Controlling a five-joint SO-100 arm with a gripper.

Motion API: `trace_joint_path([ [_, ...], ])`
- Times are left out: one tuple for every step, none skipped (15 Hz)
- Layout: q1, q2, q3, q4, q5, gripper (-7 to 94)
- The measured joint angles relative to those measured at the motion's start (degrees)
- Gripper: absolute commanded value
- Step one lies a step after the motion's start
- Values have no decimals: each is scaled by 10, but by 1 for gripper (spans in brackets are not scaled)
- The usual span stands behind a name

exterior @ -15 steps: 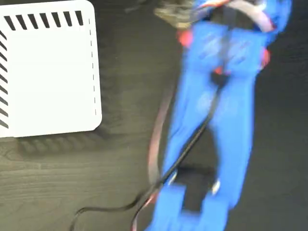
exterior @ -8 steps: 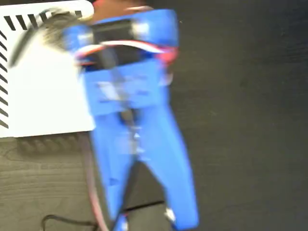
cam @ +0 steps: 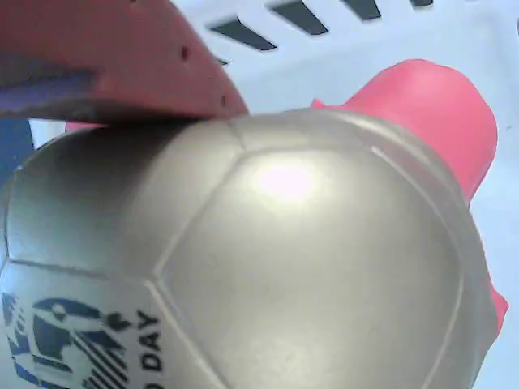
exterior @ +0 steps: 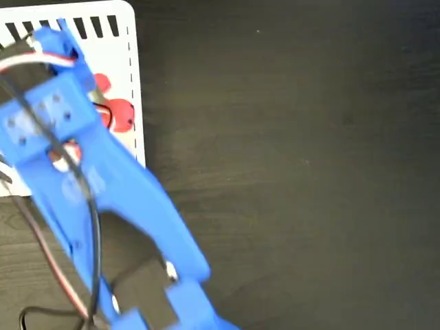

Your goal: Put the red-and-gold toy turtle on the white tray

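The red-and-gold toy turtle (cam: 268,267) fills the wrist view, its shiny domed shell with a printed mark at lower left and its coral-red head at upper right. A red finger (cam: 122,57) presses on top of the shell. In the fixed view only red bits of the turtle (exterior: 118,115) peek out beside the blue arm. My gripper (exterior: 93,113) is shut on it, over the right part of the white tray (exterior: 113,55). The tray's black stripes (cam: 300,16) show behind the turtle. I cannot tell whether the turtle touches the tray.
The dark wooden table (exterior: 295,172) stretches to the right of the tray. The blue arm (exterior: 103,199) slants from the bottom edge up to the tray, hiding much of it. Cables (exterior: 41,240) trail along the arm at lower left.
The arm has swung from the right side of the table to the left, carrying the turtle, and now hangs over the tray.
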Motion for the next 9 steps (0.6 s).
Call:
trace_joint_path([
  [-4, -22, -4, -4, 1, 0],
  [-9, -35, -4, -8, 1, 0],
  [-11, -41, -4, -17, 1, 0],
  [-8, -47, -8, -22, 1, 0],
  [-6, -54, -15, -24, 1, 0],
  [-7, -66, -21, -25, 1, 0],
  [-8, -76, -29, -29, 2, 0],
  [-8, -85, -40, -38, 0, 0],
  [-5, -95, -44, -48, -4, 0],
])
